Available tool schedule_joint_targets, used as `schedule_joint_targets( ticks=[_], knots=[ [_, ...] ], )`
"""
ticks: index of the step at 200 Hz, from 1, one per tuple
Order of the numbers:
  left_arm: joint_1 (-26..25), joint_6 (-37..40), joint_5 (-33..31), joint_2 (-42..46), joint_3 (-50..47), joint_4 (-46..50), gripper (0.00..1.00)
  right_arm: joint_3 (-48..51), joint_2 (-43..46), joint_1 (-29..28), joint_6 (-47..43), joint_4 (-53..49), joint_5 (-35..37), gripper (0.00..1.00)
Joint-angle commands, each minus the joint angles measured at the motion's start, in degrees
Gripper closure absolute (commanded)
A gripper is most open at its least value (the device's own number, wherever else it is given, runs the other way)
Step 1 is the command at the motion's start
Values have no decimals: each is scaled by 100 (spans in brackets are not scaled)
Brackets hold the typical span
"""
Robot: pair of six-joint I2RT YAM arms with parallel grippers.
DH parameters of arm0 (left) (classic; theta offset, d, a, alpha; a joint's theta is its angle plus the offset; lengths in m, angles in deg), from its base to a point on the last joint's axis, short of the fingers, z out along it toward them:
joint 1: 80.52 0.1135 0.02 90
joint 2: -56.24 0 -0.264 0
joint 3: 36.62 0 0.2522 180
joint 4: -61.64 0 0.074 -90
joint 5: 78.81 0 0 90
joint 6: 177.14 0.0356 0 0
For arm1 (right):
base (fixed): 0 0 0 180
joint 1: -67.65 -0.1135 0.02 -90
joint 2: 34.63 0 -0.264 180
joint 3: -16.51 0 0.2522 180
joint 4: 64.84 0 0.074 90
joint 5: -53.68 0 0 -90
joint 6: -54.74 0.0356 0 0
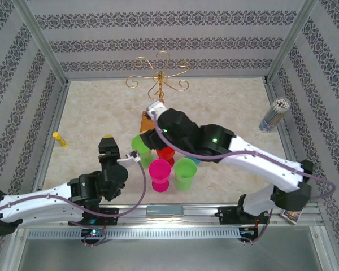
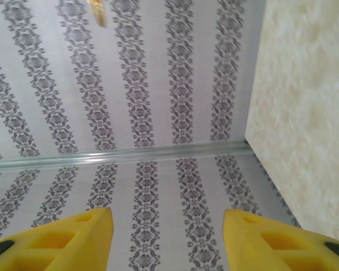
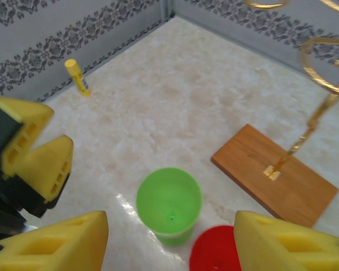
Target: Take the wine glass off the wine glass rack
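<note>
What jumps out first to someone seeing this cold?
The cluster of bright cups, pink, green and red, at the table's front centre grabs the eye first. Just behind it rises the gold wire rack on its wooden base, with the right gripper open beside the stem.

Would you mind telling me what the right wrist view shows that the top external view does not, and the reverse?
Right wrist: where the stem of the wine glass rack meets its wooden base, a joint the right arm covers from above. Top external: the rack's full scroll crown, a pink cup and a pen holder. Both: the rack, a green cup, a red cup and the yellow marker.
</note>
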Motion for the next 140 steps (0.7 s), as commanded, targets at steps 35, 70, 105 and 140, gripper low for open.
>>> schedule_joint_targets(
  ticks=[35,70,105,140],
  knots=[
    [917,-4462,1899,-317,2399,2254,38,1124,1290,1109,389,-230,-290,38],
    [2597,-5783,3967,-642,2861,2598,38,1536,1683,1895,217,-399,-297,36],
    [4659,-7106,6451,-1091,2735,2301,38,2010,1896,2998,214,-312,-930,35],
    [5985,-7763,7718,-1587,2611,1653,37,2580,2105,4338,121,23,-1617,35]
  ],
)
